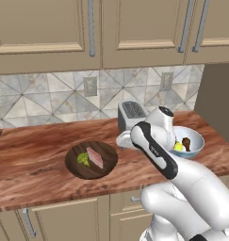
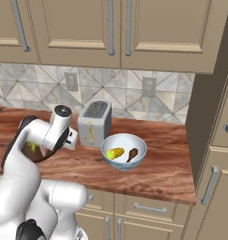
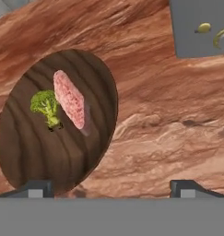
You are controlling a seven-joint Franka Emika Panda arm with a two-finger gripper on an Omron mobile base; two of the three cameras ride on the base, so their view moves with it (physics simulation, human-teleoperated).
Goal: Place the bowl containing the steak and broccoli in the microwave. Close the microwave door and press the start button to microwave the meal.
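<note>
Gripper [image 3: 111,186] is spread wide with nothing in it, both tips poking up at the bottom of my hand view with bare counter [image 3: 168,138] between them. So yeah, not holding anything yet.

What matters for the next move is that the bowl [image 3: 35,152] sits off to the left of my fingers, not centred under them. Its near rim runs close to my left fingertip [image 3: 37,187], though I can't tell if it actually touches. My right tip is well clear of it, over bare wood. The bowl is round, so there's no long axis to line up with and I can take whichever bit of rim I like. I reckon I need to slide left until one finger goes inside the rim and the other outside.

Steak [image 3: 69,99] lies in the bowl's upper half, long way running up and away from me, with the broccoli [image 3: 46,107] just beside it on the left. Both sit away from the near rim, so pinching there shouldn't squash anything.

From the left base view the bowl is flat on the counter, left of my hand. Toaster [image 1: 131,114] and the pale bowl [image 1: 191,141] are over on the other side.
</note>
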